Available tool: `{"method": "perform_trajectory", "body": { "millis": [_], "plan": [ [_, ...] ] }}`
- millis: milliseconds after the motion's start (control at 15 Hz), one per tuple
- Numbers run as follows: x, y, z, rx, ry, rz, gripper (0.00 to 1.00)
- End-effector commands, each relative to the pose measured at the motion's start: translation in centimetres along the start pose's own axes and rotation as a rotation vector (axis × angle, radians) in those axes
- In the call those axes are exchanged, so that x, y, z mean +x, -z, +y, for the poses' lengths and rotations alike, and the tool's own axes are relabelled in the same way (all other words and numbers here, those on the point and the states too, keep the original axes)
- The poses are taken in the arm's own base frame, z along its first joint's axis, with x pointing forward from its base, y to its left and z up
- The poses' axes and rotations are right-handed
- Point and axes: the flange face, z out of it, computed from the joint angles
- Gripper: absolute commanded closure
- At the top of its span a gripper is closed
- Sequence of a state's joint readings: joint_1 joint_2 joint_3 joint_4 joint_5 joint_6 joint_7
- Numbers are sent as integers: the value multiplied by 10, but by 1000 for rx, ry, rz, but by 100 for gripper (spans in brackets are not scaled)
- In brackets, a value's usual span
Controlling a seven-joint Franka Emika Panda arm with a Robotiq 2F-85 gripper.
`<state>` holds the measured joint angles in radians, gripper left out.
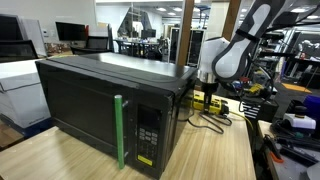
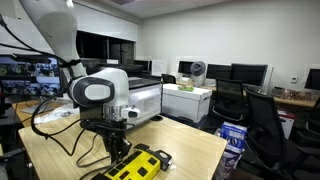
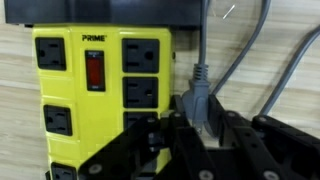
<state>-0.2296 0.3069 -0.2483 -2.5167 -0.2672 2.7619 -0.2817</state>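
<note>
Where the grey plug (image 3: 197, 98) stands, half-closed fingers (image 3: 178, 135) flank it

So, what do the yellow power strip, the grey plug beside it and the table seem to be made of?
Power strip: painted metal or hard plastic, yellow with a slight sheen; the flat face does not settle which. Grey plug: moulded plastic or rubber, matt, with rounded edges. Table: wood or wood-look laminate, light, with visible grain lines.
</note>
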Motion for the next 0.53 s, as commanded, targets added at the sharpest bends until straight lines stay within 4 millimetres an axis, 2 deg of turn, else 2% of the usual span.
{"method": "perform_trajectory", "body": {
  "millis": [0, 267, 467],
  "plan": [
    [1, 3, 3, -33, -51, -39, 92],
    [12, 19, -2, -51, -95, -56, 92],
    [25, 39, 0, -65, -125, -71, 92]
  ]
}}
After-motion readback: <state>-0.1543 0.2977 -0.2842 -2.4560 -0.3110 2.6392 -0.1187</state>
